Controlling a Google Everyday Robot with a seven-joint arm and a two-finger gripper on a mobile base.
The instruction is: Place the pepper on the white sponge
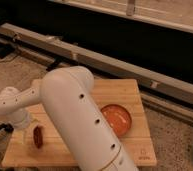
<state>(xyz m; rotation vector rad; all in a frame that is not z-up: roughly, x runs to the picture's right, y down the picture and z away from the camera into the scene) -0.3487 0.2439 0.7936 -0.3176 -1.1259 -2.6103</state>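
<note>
The pepper (38,136) is a small dark red chili lying on the left front part of the wooden table (135,90). My gripper (28,133) hangs from the white wrist at the far left and sits right at the pepper's left side, low over the table. I cannot tell whether it touches the pepper. The white sponge is hidden behind my large white arm (82,120), which crosses the middle of the view.
A round orange-red dish (117,120) sits on the table to the right of the arm. A metal rail (140,75) and a dark wall run behind the table. Speckled floor lies around the table.
</note>
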